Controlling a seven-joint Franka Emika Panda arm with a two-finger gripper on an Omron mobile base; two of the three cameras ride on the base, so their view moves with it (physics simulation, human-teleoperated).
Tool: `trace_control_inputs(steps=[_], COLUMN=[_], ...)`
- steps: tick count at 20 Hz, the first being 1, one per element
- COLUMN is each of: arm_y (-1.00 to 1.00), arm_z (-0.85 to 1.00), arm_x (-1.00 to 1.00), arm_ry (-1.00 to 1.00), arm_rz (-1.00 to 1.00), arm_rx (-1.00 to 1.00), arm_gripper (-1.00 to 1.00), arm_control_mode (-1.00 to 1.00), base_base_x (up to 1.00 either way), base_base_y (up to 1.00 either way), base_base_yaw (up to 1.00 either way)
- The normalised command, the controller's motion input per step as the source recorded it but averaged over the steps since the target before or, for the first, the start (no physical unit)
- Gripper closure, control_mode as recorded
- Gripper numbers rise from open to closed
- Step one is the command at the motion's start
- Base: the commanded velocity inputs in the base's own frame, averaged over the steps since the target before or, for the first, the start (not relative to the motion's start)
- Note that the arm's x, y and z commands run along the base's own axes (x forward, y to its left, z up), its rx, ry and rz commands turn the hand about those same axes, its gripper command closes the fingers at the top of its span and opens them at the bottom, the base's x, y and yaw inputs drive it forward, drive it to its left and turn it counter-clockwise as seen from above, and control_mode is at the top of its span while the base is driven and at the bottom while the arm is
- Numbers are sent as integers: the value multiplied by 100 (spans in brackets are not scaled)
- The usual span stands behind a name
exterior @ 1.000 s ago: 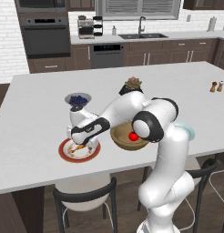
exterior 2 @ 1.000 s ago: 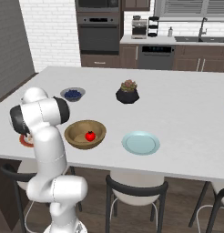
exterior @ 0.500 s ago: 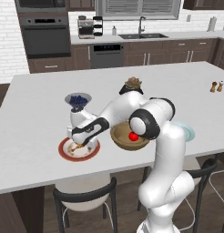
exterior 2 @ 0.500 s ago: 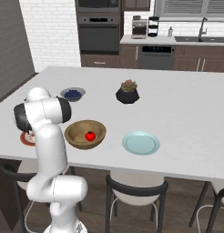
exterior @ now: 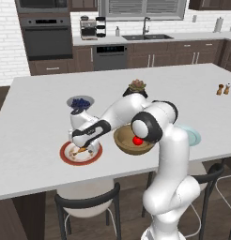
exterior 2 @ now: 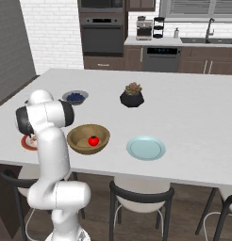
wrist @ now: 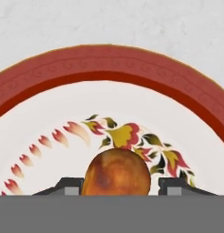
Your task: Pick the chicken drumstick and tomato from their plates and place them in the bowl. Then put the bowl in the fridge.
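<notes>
Seen from the hand, the golden-brown chicken drumstick [wrist: 116,173] lies on the white plate with a red-orange rim [wrist: 109,63], between my two fingertips [wrist: 73,185]. My gripper [exterior: 82,148] is open, low over that plate [exterior: 65,157], its fingers standing either side of the drumstick with a small gap on one side. The red tomato [exterior: 137,140] [exterior 2: 93,140] rests inside the wooden bowl [exterior: 119,140] [exterior 2: 75,134], just right of the plate. The pale teal plate [exterior: 195,136] [exterior 2: 145,147] lies bare, right of the bowl. The fridge is out of view.
A small grey bowl of blueberries [exterior: 80,101] [exterior 2: 75,97] sits just behind the red-rimmed plate. A black plant pot [exterior: 137,86] [exterior 2: 132,96] stands behind the wooden bowl. Salt and pepper shakers [exterior: 223,89] are at the far right. Chairs line the counter's near edge.
The hand has shifted a little over the red-rimmed plate. The bowl, tomato and teal plate have not moved, but the red-rimmed plate has slid slightly back.
</notes>
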Motion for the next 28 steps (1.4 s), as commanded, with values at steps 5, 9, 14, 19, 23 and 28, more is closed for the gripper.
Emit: trace_control_inputs(steps=[5, 9, 14, 19, 23, 28], arm_y=[-27, -47, -61, -97, -100, -99], arm_z=[16, 45, 89, 85, 39, 7], arm_x=[-19, -56, -41, -7, 0, 3], arm_ry=[0, -1, 0, 2, 8, 7], arm_rz=[-1, 0, 0, 0, 0, 0], arm_rx=[2, 1, 5, 6, 0, 0], arm_gripper=[100, 100, 100, 100, 100, 100], arm_control_mode=[-100, -100, -100, -100, -100, -100], base_base_x=[0, 0, 0, 0, 0, 0], base_base_y=[0, 0, 0, 0, 0, 0], base_base_yaw=[0, 0, 0, 0, 0, 0])
